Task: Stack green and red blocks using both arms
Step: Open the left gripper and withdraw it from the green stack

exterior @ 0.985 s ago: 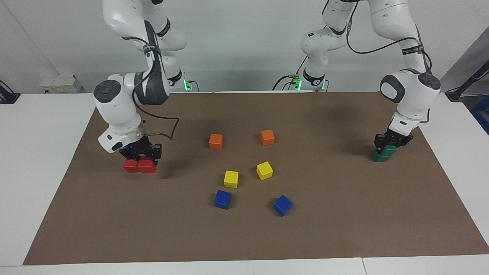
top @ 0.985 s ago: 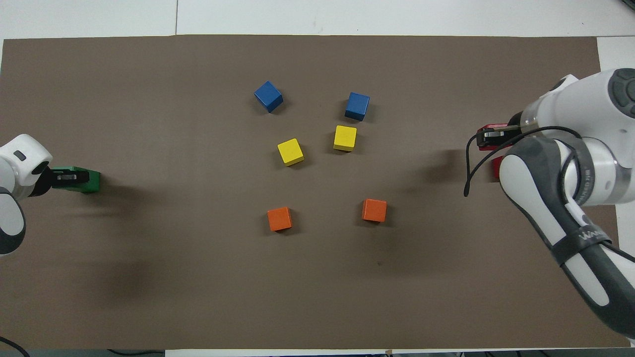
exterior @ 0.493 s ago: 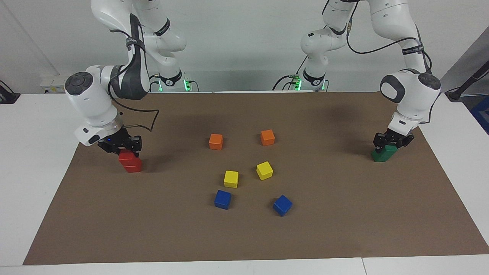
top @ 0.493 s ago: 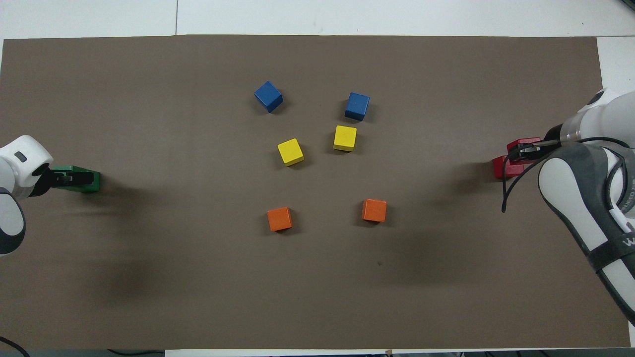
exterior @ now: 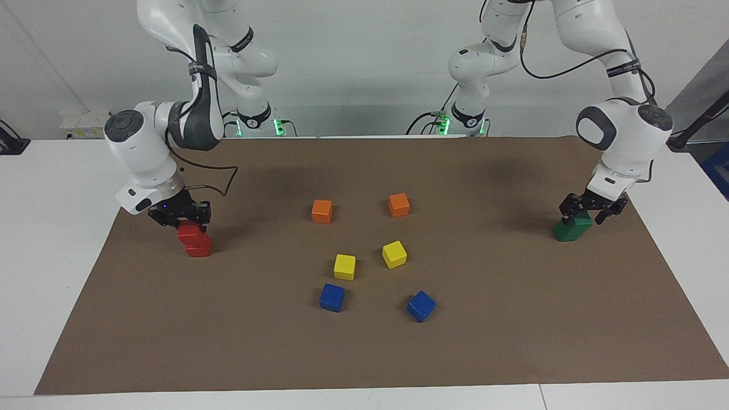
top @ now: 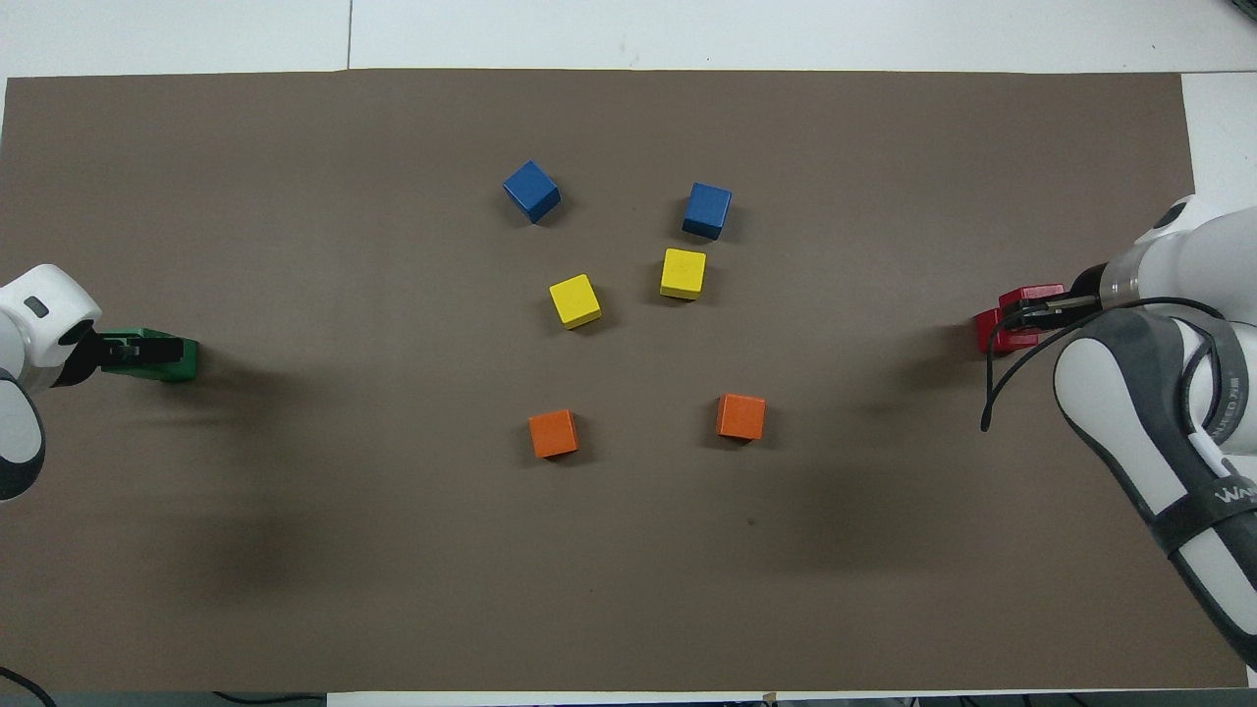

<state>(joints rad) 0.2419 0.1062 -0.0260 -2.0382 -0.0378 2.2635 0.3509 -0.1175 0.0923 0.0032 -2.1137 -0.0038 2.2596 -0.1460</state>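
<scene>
Two red blocks are at the right arm's end of the mat. The upper red block (exterior: 187, 232) is held just above the lower red block (exterior: 199, 247), shifted a little off its middle. My right gripper (exterior: 181, 221) is shut on the upper red block, which also shows in the overhead view (top: 1029, 293). Two green blocks form a stack at the left arm's end, the upper green block (exterior: 576, 222) on the lower green block (exterior: 565, 232). My left gripper (exterior: 591, 212) is open just above the green stack (top: 175, 361), fingers spread.
In the middle of the brown mat (exterior: 512, 319) stand two orange cubes (exterior: 322, 210) (exterior: 398, 204), two yellow cubes (exterior: 344, 266) (exterior: 394, 254) and two blue cubes (exterior: 332, 297) (exterior: 421, 306). White table (exterior: 45, 239) borders the mat.
My right gripper carried a red block from beside the other red block to just above it. My left gripper opened and rose slightly off the green stack.
</scene>
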